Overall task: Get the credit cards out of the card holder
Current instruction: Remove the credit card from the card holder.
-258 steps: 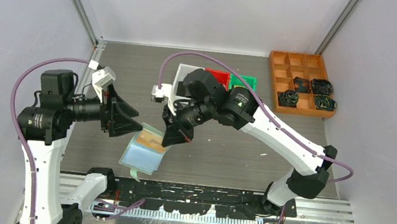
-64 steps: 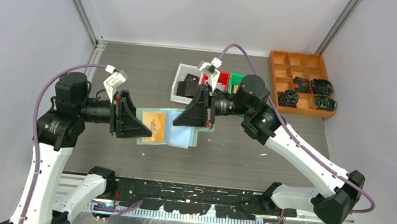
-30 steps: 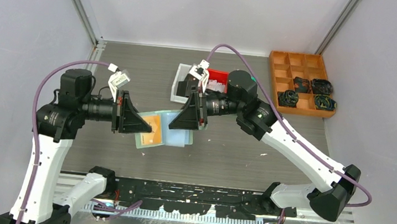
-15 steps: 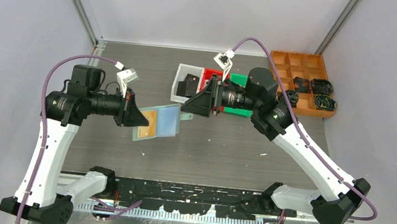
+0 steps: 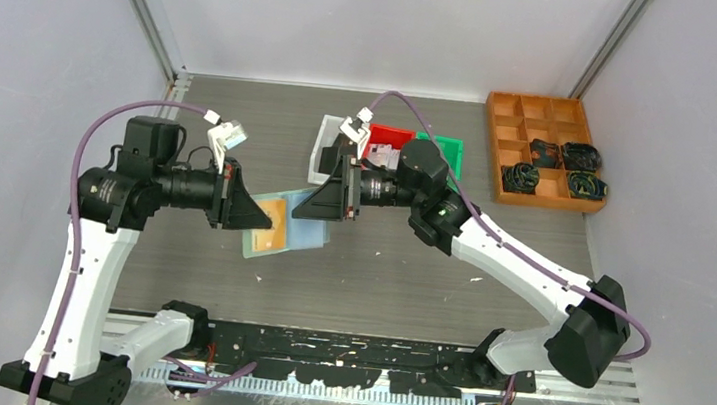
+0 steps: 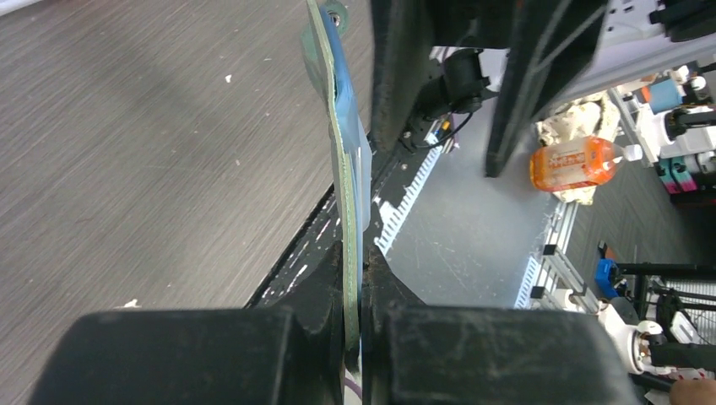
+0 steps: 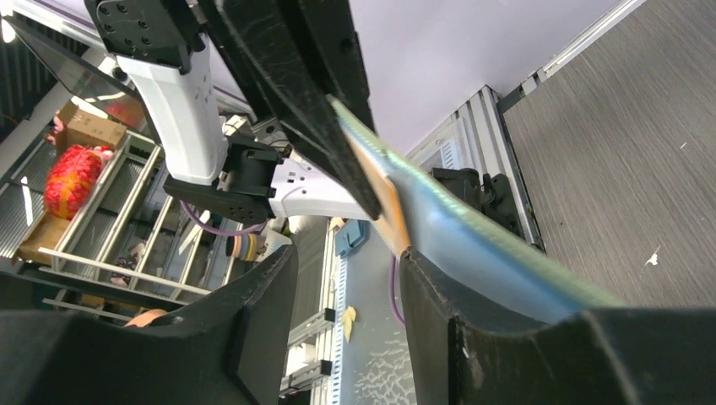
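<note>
Left gripper (image 5: 254,220) clamped on 9 o'clock edge of pale mint-green folding card holder (image 5: 301,229); right gripper (image 5: 304,208), jaws apart, at its 12 o'clock edge, contact unclear.

I work in a robot lab, not a home. My left arm (image 5: 86,264) and my right arm (image 5: 518,270) are bolted at the edge of a grey table (image 5: 242,120). Around it is a plain booth with pale walls (image 5: 41,28) and metal rails (image 5: 144,4). An orange tray (image 5: 503,127) holds black coiled cables (image 5: 580,158), near some little plastic bins (image 5: 445,149). Past the table I see wire shelves (image 7: 127,245), a cardboard box (image 7: 84,126) and an orange bottle (image 6: 574,164).
</note>
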{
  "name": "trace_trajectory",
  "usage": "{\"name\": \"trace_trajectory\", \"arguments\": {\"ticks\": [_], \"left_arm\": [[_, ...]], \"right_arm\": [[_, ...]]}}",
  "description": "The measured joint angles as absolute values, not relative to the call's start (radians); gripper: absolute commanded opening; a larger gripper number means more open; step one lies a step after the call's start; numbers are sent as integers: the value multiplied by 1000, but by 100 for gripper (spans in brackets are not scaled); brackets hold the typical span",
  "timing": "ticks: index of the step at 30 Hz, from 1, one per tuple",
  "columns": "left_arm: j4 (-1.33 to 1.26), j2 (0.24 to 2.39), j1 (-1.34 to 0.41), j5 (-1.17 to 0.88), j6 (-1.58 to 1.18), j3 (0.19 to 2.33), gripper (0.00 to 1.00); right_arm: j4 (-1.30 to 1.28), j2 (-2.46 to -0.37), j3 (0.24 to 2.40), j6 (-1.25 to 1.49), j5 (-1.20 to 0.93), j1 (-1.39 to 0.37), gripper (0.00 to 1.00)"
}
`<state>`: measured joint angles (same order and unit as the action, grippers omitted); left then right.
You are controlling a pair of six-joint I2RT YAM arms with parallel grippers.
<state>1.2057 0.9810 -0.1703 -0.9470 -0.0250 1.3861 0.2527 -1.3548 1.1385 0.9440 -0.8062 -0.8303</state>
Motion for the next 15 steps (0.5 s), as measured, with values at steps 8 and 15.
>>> {"name": "trace_trajectory", "arguments": {"ticks": [8,15], "left_arm": [[1155,974,-170,-1033,-105,1386,0],[1104,984,-170,-1079,-181,1386,0]], "right_arm": [[343,-1368,1124,992,-818,-834,51],[447,-1402,1109,1047,-841,-859,47]]}}
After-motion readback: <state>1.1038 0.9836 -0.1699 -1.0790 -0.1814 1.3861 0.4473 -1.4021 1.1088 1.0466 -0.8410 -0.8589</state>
